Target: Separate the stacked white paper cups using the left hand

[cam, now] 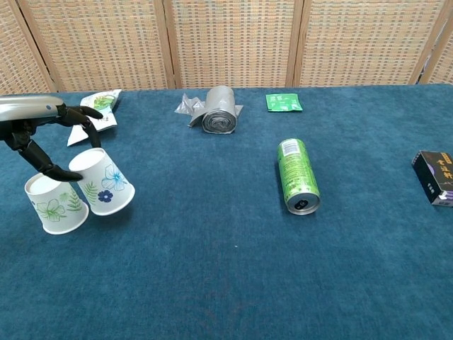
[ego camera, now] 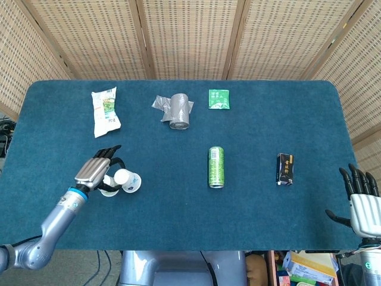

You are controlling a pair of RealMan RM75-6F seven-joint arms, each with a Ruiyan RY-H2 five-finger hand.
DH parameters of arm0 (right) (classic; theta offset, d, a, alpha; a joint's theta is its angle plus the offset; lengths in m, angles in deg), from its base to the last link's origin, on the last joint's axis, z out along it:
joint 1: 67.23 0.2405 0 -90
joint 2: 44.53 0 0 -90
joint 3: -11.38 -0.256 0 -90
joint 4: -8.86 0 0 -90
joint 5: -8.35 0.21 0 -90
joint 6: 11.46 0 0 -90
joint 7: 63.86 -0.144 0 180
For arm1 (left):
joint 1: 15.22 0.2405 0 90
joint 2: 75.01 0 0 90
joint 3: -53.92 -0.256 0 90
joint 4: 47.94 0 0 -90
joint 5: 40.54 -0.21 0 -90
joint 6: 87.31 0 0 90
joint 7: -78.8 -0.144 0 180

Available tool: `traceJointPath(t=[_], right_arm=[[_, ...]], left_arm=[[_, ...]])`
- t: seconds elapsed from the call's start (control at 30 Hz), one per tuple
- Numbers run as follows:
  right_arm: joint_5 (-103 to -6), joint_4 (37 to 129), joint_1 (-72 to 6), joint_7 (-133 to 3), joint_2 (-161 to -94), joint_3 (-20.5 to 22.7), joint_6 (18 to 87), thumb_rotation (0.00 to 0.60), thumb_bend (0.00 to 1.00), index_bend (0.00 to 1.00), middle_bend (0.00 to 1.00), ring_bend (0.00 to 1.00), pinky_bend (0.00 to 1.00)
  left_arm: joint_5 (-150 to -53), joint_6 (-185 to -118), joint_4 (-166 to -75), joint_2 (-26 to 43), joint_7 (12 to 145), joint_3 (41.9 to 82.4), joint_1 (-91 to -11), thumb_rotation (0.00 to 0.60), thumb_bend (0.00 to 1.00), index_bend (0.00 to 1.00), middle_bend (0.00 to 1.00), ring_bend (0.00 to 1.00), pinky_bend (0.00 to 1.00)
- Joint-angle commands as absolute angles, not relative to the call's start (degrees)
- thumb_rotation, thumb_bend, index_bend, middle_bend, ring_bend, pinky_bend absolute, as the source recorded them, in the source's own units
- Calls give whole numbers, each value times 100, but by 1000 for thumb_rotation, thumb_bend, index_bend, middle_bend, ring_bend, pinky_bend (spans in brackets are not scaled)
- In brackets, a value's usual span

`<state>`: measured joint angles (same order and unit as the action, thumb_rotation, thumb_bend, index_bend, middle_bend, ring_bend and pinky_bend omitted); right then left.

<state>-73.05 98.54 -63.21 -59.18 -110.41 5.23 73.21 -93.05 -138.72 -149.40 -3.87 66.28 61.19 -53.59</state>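
Two white paper cups stand apart at the table's left front. The one with green leaves (cam: 55, 205) (ego camera: 108, 190) sits upside down on the cloth. The one with a blue flower (cam: 106, 190) (ego camera: 127, 180) leans just to its right, mouth low near the cloth. My left hand (cam: 39, 131) (ego camera: 95, 171) holds this tilted cup by its closed end, thumb on one side and fingers arched over the other. I cannot tell whether its rim touches the cloth. My right hand (ego camera: 362, 205) hangs off the table's right front corner, fingers spread and holding nothing.
A green can (ego camera: 216, 167) lies on its side mid-table, and a black box (ego camera: 286, 169) lies to its right. Along the back lie a white snack packet (ego camera: 105, 111), a grey bag roll (ego camera: 177, 111) and a green sachet (ego camera: 218, 99).
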Motion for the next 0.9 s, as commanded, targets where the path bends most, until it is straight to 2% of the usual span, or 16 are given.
traceJointPath(t=[0.03, 0.27, 0.33, 0.4, 0.47, 0.6, 0.8, 0.83, 0.9], right_arm=[[-7286, 9848, -6320, -5926, -11040, 517, 7312, 600, 0, 0, 0, 0, 0], [-7283, 9850, -6313, -5931, -11036, 518, 7300, 600, 0, 0, 0, 0, 0], [-7287, 9852, -6316, -5934, -11035, 522, 7303, 600, 0, 0, 0, 0, 0], [-7287, 9854, -6319, -5945, -11030, 521, 7310, 600, 0, 0, 0, 0, 0], [-7281, 9853, -6321, -5963, -11024, 516, 7313, 600, 0, 0, 0, 0, 0], [-7286, 9855, -6321, -5985, -11014, 518, 7312, 600, 0, 0, 0, 0, 0], [-7337, 9882, -6341, -6005, -10997, 532, 7367, 600, 0, 0, 0, 0, 0], [-7347, 9888, -6345, -6007, -10994, 533, 7380, 600, 0, 0, 0, 0, 0], [-7369, 9908, -6359, -6017, -10983, 540, 7410, 600, 0, 0, 0, 0, 0]], left_arm=[[-9206, -13818, -14838, -268, 6514, 6063, -5431, 600, 266, 419, 0, 0, 0], [-8887, -13901, -14872, -208, 6089, 5941, -5544, 600, 267, 416, 0, 0, 0], [-8807, -13935, -14891, -184, 6034, 5936, -5561, 600, 267, 340, 0, 0, 0], [-8792, -13992, -14911, -164, 6043, 5950, -5555, 600, 266, 120, 0, 0, 0], [-8884, -14055, -14962, -182, 6104, 5959, -5521, 600, 266, 10, 0, 0, 0], [-9276, -14198, -15206, -388, 6380, 5993, -5379, 600, 265, 0, 0, 0, 0], [-10560, -15372, -15772, -1069, 6788, 5816, -4608, 600, 253, 0, 0, 0, 0], [-10707, -15650, -15779, -1128, 6710, 5751, -4451, 600, 230, 0, 0, 0, 0], [-10872, -16454, -15705, -1183, 6059, 5605, -4068, 600, 120, 0, 0, 0, 0]])
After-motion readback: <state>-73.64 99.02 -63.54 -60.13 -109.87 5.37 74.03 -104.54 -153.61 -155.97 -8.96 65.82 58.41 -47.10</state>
